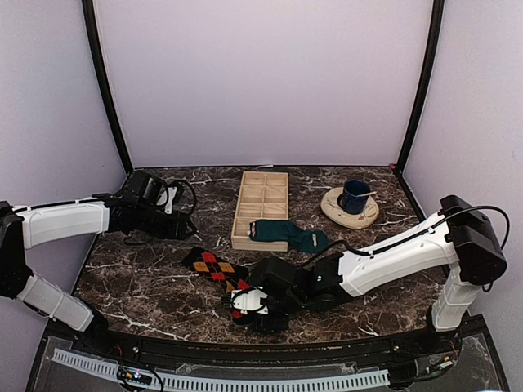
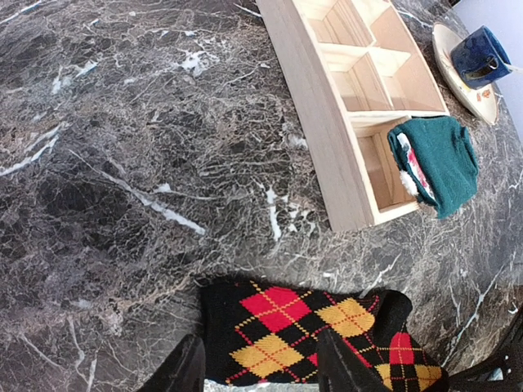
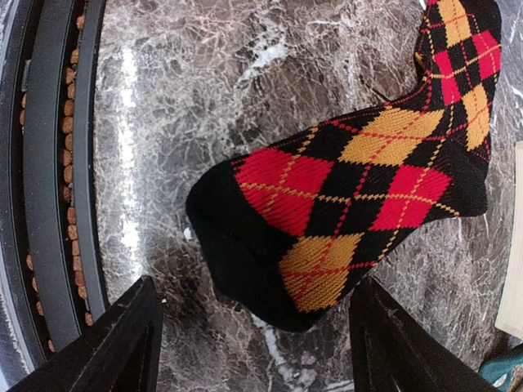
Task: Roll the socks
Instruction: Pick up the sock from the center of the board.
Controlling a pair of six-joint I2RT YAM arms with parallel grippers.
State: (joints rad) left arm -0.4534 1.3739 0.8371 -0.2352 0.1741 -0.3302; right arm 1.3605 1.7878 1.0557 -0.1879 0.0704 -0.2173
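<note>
A black sock with red and orange argyle diamonds [image 1: 214,267] lies flat on the marble table, running from mid-left toward the front. Its black toe [image 3: 245,253] lies just ahead of my right gripper [image 3: 261,359], whose open fingers stand on either side of it without touching. My left gripper [image 1: 181,224] is open near the sock's other end [image 2: 286,335], which shows between its fingers [image 2: 189,369]. The plain teal sock [image 1: 288,234] lies bunched at the near end of a wooden tray [image 2: 327,131].
The wooden divided tray [image 1: 261,204] stands at the back middle. A dark blue mug [image 1: 355,196] sits on a cream plate [image 1: 339,214] at the back right. The table's black front rail [image 3: 49,204] runs close to my right gripper.
</note>
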